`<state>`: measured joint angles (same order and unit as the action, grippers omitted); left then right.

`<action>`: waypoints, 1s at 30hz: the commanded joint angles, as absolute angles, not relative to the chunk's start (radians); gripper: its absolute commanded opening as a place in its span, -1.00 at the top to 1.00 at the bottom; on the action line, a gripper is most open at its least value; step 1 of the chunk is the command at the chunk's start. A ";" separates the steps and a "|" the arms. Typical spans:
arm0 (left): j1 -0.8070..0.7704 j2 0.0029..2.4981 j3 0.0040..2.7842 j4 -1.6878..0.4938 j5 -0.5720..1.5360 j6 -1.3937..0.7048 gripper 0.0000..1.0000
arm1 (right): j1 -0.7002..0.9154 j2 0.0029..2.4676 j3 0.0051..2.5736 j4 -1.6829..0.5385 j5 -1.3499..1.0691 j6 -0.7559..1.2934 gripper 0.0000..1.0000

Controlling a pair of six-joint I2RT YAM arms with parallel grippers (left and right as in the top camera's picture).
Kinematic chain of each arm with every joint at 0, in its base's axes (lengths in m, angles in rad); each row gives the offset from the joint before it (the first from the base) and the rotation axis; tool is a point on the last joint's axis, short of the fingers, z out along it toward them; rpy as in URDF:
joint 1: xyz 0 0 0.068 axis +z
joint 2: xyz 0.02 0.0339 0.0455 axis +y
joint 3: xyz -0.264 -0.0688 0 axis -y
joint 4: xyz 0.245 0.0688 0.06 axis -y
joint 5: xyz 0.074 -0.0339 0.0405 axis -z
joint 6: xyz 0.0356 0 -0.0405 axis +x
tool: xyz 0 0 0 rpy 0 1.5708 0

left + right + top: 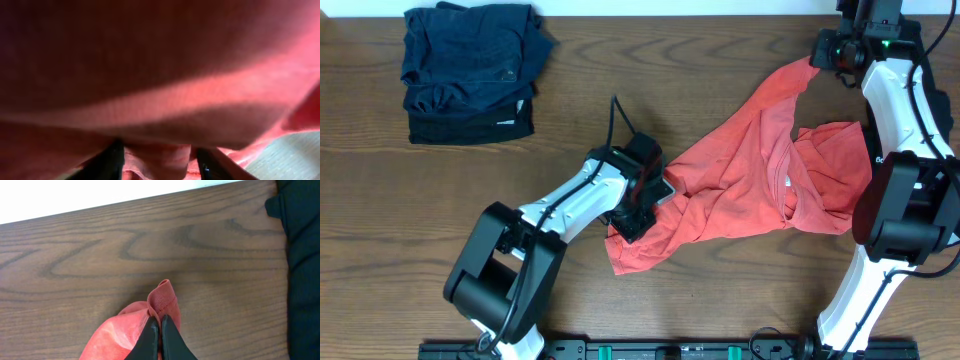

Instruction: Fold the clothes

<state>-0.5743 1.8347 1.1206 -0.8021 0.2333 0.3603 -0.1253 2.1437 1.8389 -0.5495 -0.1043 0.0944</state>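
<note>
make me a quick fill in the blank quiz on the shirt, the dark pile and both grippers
1. The right gripper is shut on a corner of the ___ T-shirt.
2. In the overhead view, the dark folded garments lie at the table's top ___ corner.
3. The left gripper has shirt fabric ___ its fingers.
Missing words: red; left; between.

Coral T-shirt [750, 180]: soft matt cloth, fine knit seen. Table [620, 60]: dark wood, grain marked, low sheen. Arm shells [895, 95]: smooth white plastic.
</note>
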 commanded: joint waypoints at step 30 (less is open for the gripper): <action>-0.575 1.782 1.236 -0.776 0.036 0.328 0.63 | -0.132 2.122 1.849 -0.546 -0.101 0.054 0.97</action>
